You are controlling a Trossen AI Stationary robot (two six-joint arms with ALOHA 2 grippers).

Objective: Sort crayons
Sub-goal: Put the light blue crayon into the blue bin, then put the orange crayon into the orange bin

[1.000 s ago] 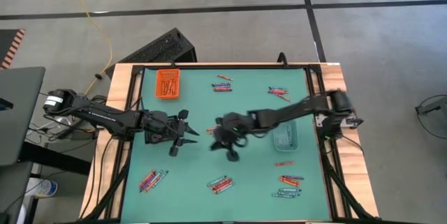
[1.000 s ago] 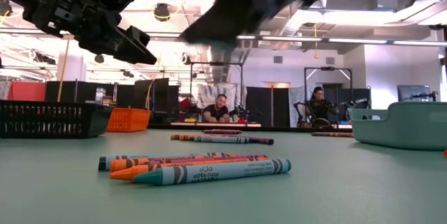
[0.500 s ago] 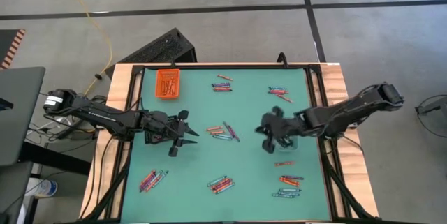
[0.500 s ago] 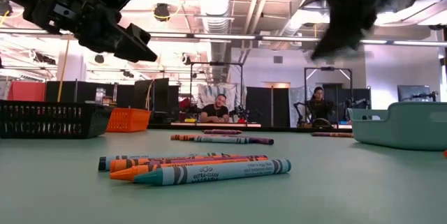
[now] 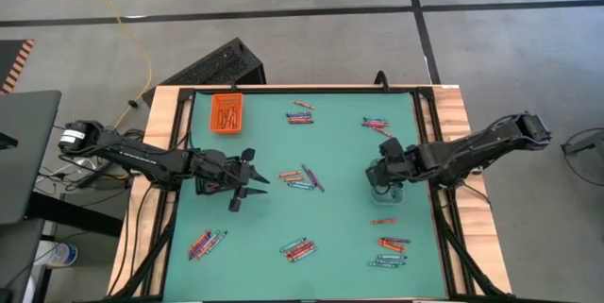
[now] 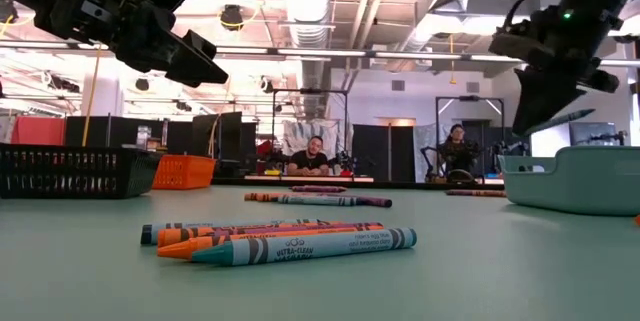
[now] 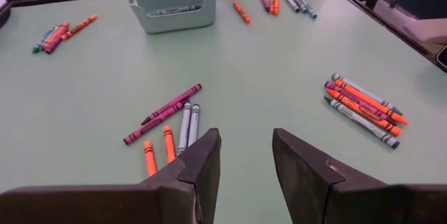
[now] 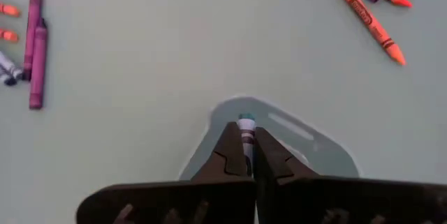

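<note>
Green table (image 5: 264, 218), wood-framed, seen from above with both dark arms over it. Black basket (image 6: 70, 169) at the middle left of the mat, under the left arm. Orange tray (image 5: 226, 112) on the far left part of the mat, with orange crayons inside. Clear tray (image 7: 172, 3) on the right side of the mat, at least one blue crayon lying in it.

Left gripper (image 5: 247, 182) hovering above the mat left of centre, fingers (image 7: 199, 165) standing apart with nothing between them. Right gripper (image 5: 385, 173) directly above the clear tray, pointing down, fingers pressed closed around a blue crayon (image 8: 246, 137) whose tip sticks out toward the tray.

Crayons scattered in several groups on the mat. Centre group (image 5: 302, 177) just right of the left gripper: two purple, two blue-grey, two orange. Near centre group (image 5: 298, 248) of mixed colours. Near left group (image 5: 205, 243). Far centre group (image 5: 300, 114). Far right group (image 5: 376, 126). Near right groups (image 5: 389, 251), mostly orange and blue, in front of the clear tray.

Two persons (image 6: 314, 155) sitting in the room behind the table, seen in the low view.
</note>
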